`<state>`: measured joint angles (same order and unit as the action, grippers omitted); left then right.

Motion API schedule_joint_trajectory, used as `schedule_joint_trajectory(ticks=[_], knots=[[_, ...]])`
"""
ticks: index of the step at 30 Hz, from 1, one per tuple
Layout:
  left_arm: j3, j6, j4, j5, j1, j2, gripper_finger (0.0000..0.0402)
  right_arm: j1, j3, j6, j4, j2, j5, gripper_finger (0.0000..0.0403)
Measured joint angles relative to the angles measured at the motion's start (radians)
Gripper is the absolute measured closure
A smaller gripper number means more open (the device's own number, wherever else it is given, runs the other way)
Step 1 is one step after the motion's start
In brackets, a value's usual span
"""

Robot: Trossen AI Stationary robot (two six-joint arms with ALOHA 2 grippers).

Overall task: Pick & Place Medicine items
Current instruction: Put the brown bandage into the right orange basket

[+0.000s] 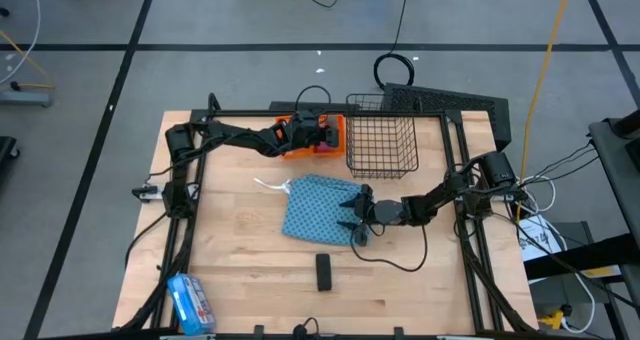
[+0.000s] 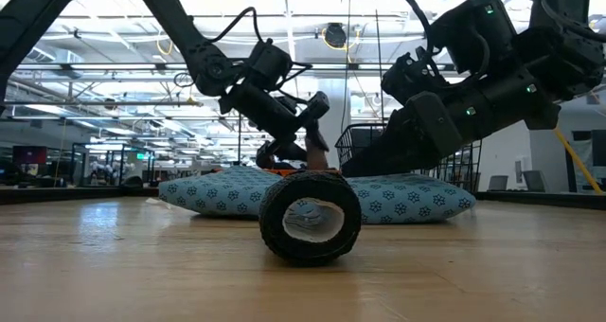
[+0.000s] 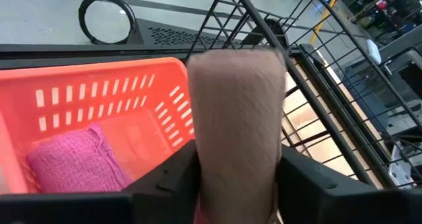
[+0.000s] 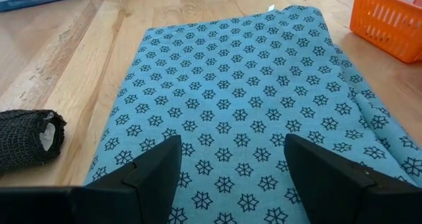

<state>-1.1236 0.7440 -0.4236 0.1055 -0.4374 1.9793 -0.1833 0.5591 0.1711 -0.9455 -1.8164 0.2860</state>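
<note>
My left gripper (image 3: 237,174) is at the table's far side, over the orange basket (image 3: 99,85), shut on the brown oblong piece (image 3: 237,99). The pink oblong tube (image 3: 72,165) lies inside that basket. My right gripper (image 4: 231,165) is open, with its fingers just above the right part of the large blue patterned cloth (image 4: 244,85), touching nothing. The black bar (image 1: 323,271), a dark roll with a white core (image 2: 310,218), lies on the wood near the table's near edge. The white bottles are out of view. My left gripper pinches the brown piece between its two fingers, at the piece's lower end (image 3: 234,161). The rest of the piece sticks out past the fingertips. It is lifted clear, over the orange basket's corner next to the wire basket.
A black wire basket (image 1: 380,145) stands right of the orange basket (image 1: 335,130) at the far edge. A blue and white packet (image 1: 188,300) lies at the near left corner. Bare wood runs along the near side around the black bar.
</note>
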Motion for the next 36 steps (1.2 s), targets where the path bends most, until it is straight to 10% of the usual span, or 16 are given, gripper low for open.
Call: schedule_joint_trajectory(ticks=[36], knots=[[-0.046,-0.157,0.017,0.002,0.006,-0.001,0.0174,0.0,0.0,0.0,0.0,0.001,0.0,0.0147]])
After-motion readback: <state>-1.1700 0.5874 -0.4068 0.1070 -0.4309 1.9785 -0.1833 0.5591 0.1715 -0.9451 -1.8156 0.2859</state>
